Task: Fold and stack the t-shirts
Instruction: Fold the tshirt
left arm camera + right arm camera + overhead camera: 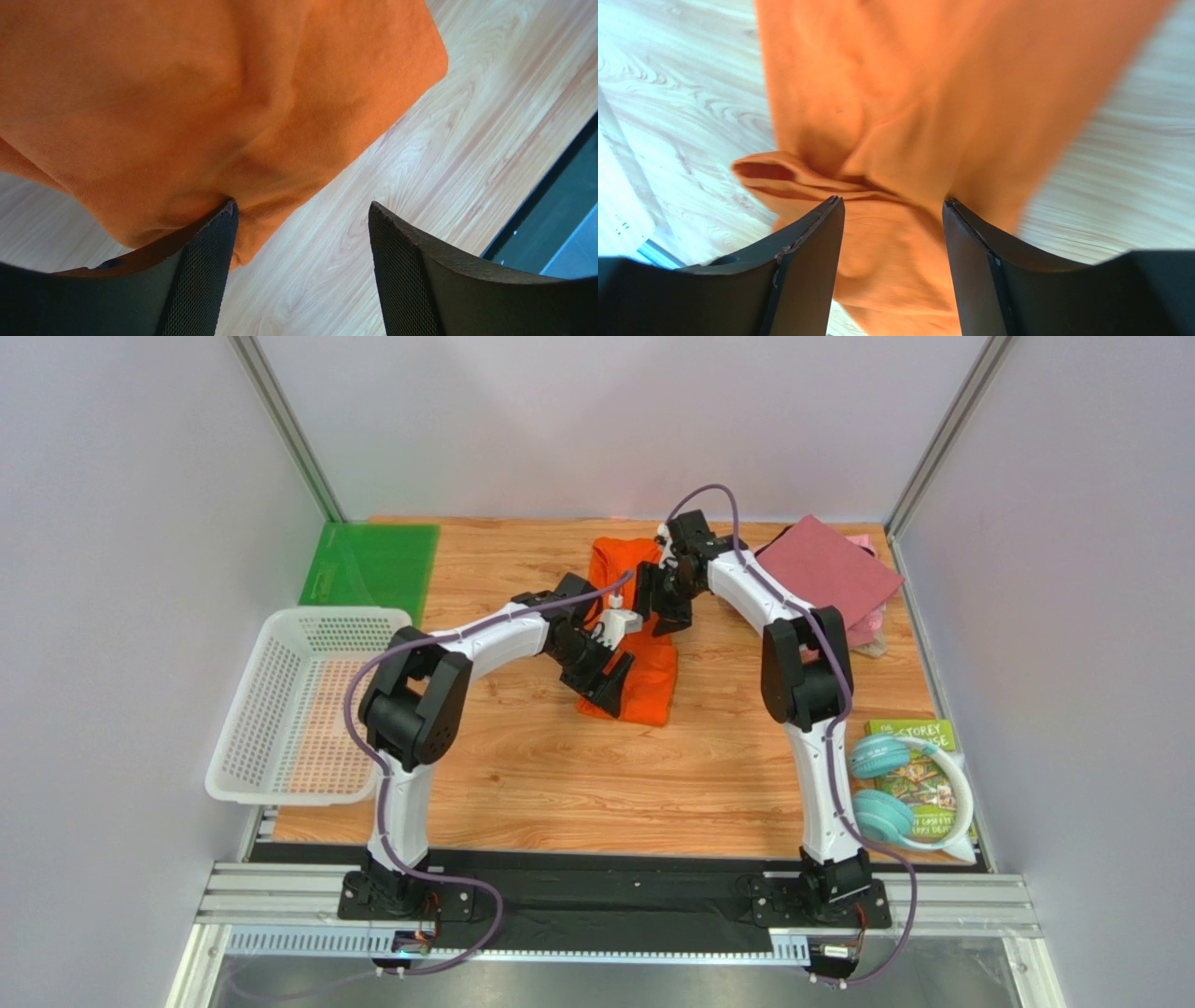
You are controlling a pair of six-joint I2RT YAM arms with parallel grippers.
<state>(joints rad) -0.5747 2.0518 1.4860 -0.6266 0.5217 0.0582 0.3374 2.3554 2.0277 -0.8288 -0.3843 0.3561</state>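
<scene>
The bright orange t-shirt (652, 679) lies partly folded as a long strip in the middle of the wooden table. Both grippers hover low over it. My left gripper (606, 689) is at its near end and is open (302, 210): one fingertip (226, 213) touches the shirt's edge (210, 91), the other stands over bare wood. My right gripper (662, 609) is at the far part, jaws apart (891, 203), with wrinkled orange cloth (934, 84) lying under and between the fingers, not pinched. A maroon-red folded t-shirt (828, 567) rests on a pale pink one (873, 626) at the back right.
A white mesh basket (302, 700) sits at the left edge, with a green plastic sheet (372, 567) behind it. Teal headphones (898, 791) and a book (919, 756) lie at the right edge. Grey walls enclose the table.
</scene>
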